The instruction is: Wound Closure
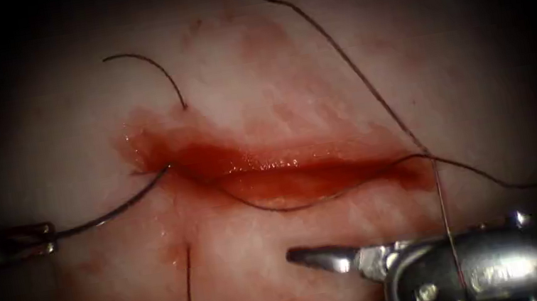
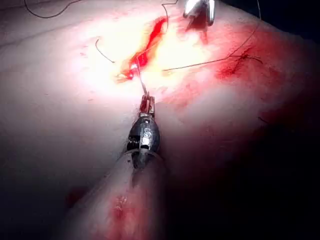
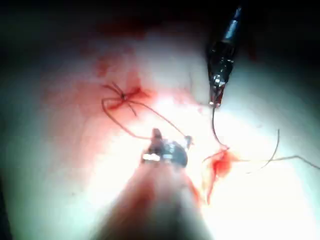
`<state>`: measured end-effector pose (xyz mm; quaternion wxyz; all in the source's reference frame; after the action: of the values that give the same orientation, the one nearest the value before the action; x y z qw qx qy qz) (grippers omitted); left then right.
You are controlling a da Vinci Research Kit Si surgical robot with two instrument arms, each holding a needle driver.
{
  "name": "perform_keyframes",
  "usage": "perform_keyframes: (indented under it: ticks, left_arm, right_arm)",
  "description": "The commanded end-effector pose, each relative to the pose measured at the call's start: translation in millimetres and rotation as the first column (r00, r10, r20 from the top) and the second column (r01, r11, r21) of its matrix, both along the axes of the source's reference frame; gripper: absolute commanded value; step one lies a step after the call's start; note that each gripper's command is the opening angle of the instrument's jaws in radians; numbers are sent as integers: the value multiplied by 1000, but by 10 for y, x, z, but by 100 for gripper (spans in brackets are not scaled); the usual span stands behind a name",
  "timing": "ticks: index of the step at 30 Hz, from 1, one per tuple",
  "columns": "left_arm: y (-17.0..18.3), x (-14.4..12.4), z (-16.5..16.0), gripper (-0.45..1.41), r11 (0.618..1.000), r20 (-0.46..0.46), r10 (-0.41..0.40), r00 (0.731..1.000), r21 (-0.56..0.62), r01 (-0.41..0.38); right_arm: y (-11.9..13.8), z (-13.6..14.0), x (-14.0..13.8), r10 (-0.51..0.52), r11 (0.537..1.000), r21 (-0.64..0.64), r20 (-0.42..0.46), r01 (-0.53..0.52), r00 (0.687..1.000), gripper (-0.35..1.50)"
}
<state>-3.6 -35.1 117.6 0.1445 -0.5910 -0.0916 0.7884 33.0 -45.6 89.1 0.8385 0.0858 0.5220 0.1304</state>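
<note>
Steel first: nearest to us, the shiny metal right tool [image 1: 308, 289] comes in low on the right. Its two jaws stand apart and grasp nothing. One strand of the long, thin dark thread [image 1: 339, 53] lies across its body.

A little farther, on the left side of the cut, we see the small dark left tool [image 1: 45, 237]. Its jaws are clenched on the front part of the thin, curved dark needle [image 1: 116, 210]. The needle's back end is by the soft, pale pink tissue [image 1: 313, 71], right at the left end of the long red cut [image 1: 272, 171].

We think the needle is light, hard and slippery. It could turn in the jaws, so a firm hold on its body, well back from the sharp tip, looks best. The tissue is soft and wet with shiny red fluid [image 1: 212, 156], and we think it could tear if pulled hard. The thread is light and floppy.

Farthest away, a short, curled cut end of thread [image 1: 151, 65] sticks up from the tissue beyond the cut.
</note>
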Motion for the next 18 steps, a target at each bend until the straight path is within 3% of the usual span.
perform_keyframes:
  ticks: [1,2,4,5,6,12,13,18]
  left_arm:
    - [-6,-5,6,-45,1000,2,2,1000,2,-2]
    - [-6,-5,6,-45,1000,2,2,1000,2,-2]
    - [-6,-5,6,-45,1000,2,2,1000,2,-2]
    - [-6,-5,6,-45,1000,2,2,1000,2,-2]
    - [-7,-5,7,-45,1000,2,3,1000,2,-3]
    - [-7,-5,7,-45,1000,3,3,1000,7,-3]
    - [-8,-6,8,-45,1000,3,3,1000,7,-3]
    - [-8,-6,8,-45,1000,3,3,1000,6,-3]
  right_arm:
    - [19,3,14,67,996,65,15,-68,998,94]
    - [19,3,14,67,996,65,15,-68,998,94]
    - [44,12,27,157,978,128,50,-163,986,66]
    - [44,12,27,157,978,128,50,-163,986,66]
    - [60,26,34,207,963,160,78,-217,975,50]
    - [97,60,46,277,938,180,117,-295,954,47]
    - [117,82,55,297,925,205,130,-319,946,47]
    - [131,115,71,290,920,231,144,-317,946,49]
